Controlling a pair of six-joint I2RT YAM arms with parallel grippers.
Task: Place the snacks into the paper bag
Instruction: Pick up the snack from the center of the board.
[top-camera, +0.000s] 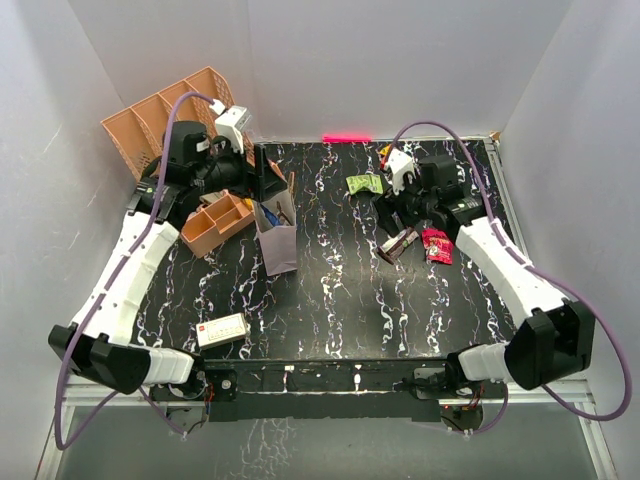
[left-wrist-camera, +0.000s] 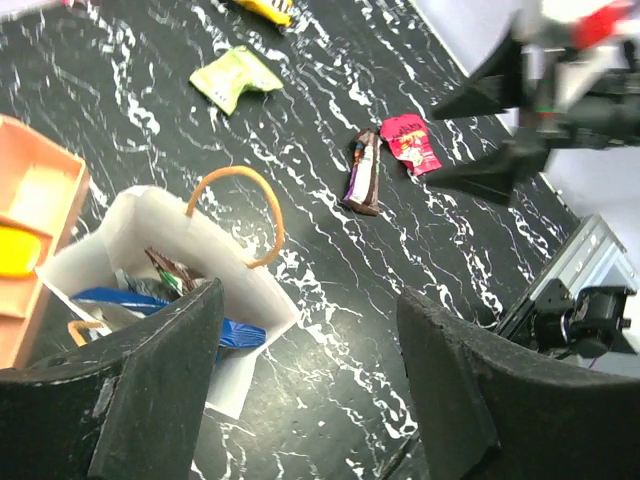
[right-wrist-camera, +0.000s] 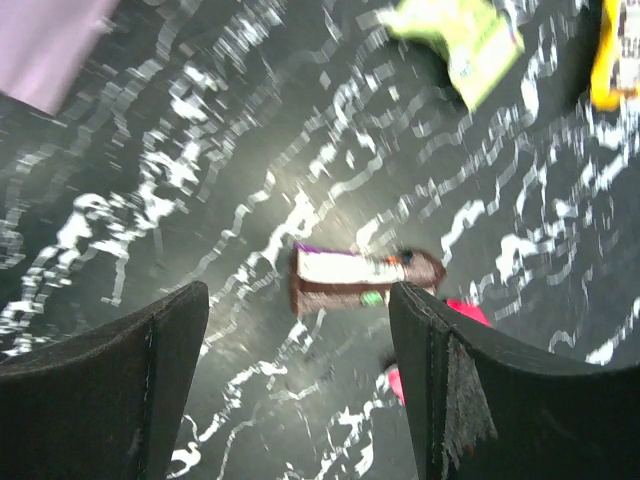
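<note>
The paper bag (top-camera: 279, 240) stands left of the table's middle. In the left wrist view the bag (left-wrist-camera: 200, 245) is open, with a blue packet (left-wrist-camera: 150, 300) and a dark wrapper (left-wrist-camera: 168, 270) inside. My left gripper (top-camera: 268, 183) is open and empty just above and behind the bag. My right gripper (top-camera: 393, 214) is open and empty, hovering over a dark brown bar (top-camera: 400, 243) with a red packet (top-camera: 437, 245) beside it. In the right wrist view the bar (right-wrist-camera: 365, 277) lies just ahead of the fingers. A green packet (top-camera: 364, 184) and a yellow wrapper (top-camera: 385, 152) lie further back.
A peach slotted organiser (top-camera: 165, 115) stands at the back left, and a small orange tray (top-camera: 215, 222) sits left of the bag. A white box with a red mark (top-camera: 222, 329) lies near the front left. White walls close in three sides.
</note>
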